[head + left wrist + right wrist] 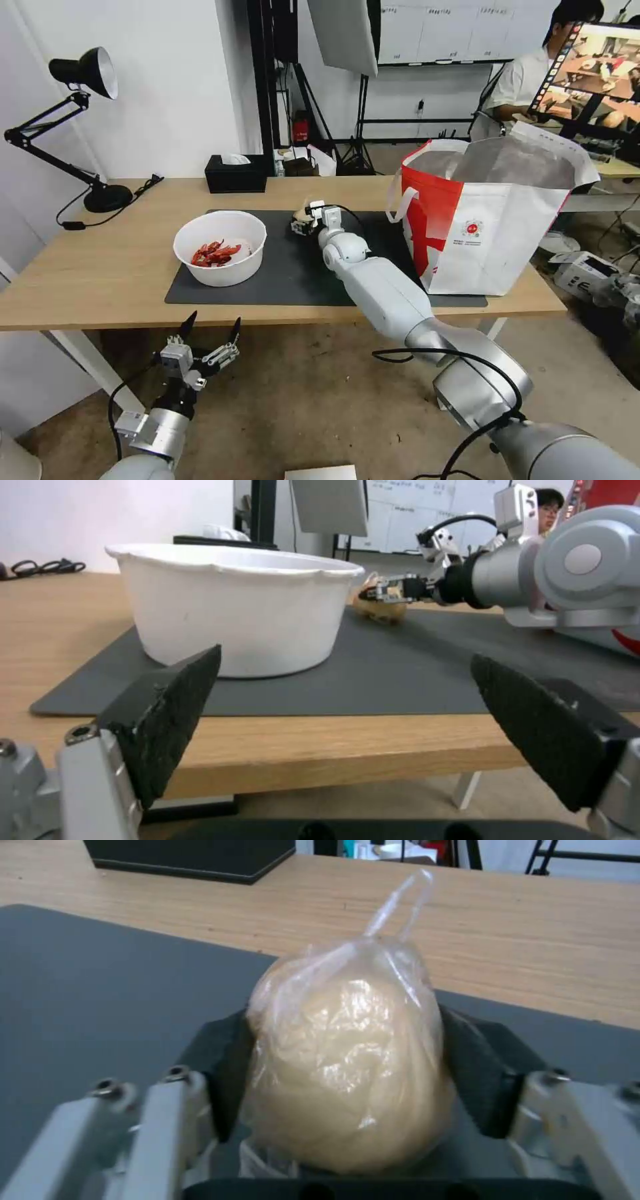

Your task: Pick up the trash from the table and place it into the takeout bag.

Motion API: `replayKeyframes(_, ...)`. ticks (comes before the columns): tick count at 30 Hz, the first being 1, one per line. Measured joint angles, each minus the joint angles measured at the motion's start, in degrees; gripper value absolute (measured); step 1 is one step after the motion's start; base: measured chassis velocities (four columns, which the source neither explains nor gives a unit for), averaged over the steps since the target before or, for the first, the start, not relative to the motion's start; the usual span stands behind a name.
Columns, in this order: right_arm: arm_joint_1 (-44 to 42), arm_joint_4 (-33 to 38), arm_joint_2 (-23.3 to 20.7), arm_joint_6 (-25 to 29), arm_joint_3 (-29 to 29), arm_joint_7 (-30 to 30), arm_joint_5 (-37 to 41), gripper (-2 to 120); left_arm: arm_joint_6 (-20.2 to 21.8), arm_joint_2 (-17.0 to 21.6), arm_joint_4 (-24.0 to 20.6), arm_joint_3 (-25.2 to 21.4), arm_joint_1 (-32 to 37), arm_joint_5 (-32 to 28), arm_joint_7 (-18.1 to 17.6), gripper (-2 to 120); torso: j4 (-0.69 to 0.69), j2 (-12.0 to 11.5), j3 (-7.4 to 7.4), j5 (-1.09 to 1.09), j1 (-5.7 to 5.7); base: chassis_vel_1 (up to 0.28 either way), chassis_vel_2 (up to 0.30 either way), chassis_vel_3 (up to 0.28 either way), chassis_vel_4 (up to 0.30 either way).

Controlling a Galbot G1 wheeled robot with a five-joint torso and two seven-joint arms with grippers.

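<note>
My right gripper (pixel 300 223) reaches over the dark grey mat (pixel 293 283) on the table (pixel 100 267) and is closing on a small knotted bag (pixel 347 1040) of beige filling, with a pad (pixel 223 1065) at each side. The bag (pixel 381 609) sits low at the mat. A white round bowl (pixel 220 247) holding red crayfish shells (pixel 215 253) stands on the mat's left part. The red-and-white takeout bag (pixel 497 227) stands open at the table's right end. My left gripper (pixel 212 331) is open just in front of the table's front edge, facing the bowl (pixel 233 605).
A black tissue box (pixel 235 173) sits at the table's far edge, and a black desk lamp (pixel 87 133) at the far left. The right arm (pixel 387 293) crosses the mat's right half. Boxes and cables lie on the floor to the right.
</note>
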Motion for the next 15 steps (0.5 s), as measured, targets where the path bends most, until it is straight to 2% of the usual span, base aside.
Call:
replayKeyframes(1,0.0,0.0,0.0,0.0,0.0,0.0,0.0,64,0.0,0.0,0.0,0.0,0.0,0.0,0.0,100,0.0,0.0,0.0,0.0,0.0,0.0,0.0,0.0,0.0)
replayKeyframes(3,0.0,0.1,0.0,-0.1,-0.1,0.3,0.5,54,0.0,0.1,0.0,0.0,0.0,-0.1,0.0,100,0.0,0.0,0.0,0.0,0.0,0.0,0.0,0.0,0.0)
replayKeyframes(5,0.0,0.3,0.0,-0.2,-0.1,0.4,0.7,52,0.0,0.2,0.0,0.0,-0.1,-0.1,0.0,100,0.0,0.0,0.0,0.0,0.0,0.0,0.0,0.0,0.0)
replayKeyframes(7,-0.3,0.6,-0.1,-0.5,-0.1,0.8,1.0,37,0.0,0.3,0.0,0.0,-0.1,-0.2,0.0,100,0.0,0.0,0.0,0.0,0.0,0.0,0.0,0.0,0.0)
replayKeyframes(8,-0.3,0.6,-0.1,-0.5,-0.1,0.8,1.0,37,0.0,0.3,0.0,0.0,-0.1,-0.2,0.0,100,0.0,0.0,0.0,0.0,0.0,0.0,0.0,0.0,0.0)
replayKeyframes(10,-0.7,1.4,-0.1,-1.1,-0.1,1.3,1.3,25,0.0,0.4,0.0,0.1,-0.1,-0.3,-0.1,100,0.0,0.0,0.0,0.0,0.0,0.0,0.0,0.0,0.0)
replayKeyframes(11,-0.7,1.4,-0.1,-1.1,-0.1,1.3,1.3,25,0.0,0.4,0.0,0.1,-0.1,-0.3,-0.1,100,0.0,0.0,0.0,0.0,0.0,0.0,0.0,0.0,0.0)
replayKeyframes(14,-1.3,2.8,-0.5,-1.7,-0.1,2.4,2.0,11,0.0,0.4,-0.1,0.1,0.0,-0.3,-0.2,100,0.0,0.0,0.0,0.0,0.0,0.0,0.0,0.0,0.0)
replayKeyframes(15,-1.3,2.8,-0.5,-1.7,-0.1,2.4,2.0,11,0.0,0.4,-0.1,0.1,0.0,-0.3,-0.2,100,0.0,0.0,0.0,0.0,0.0,0.0,0.0,0.0,0.0)
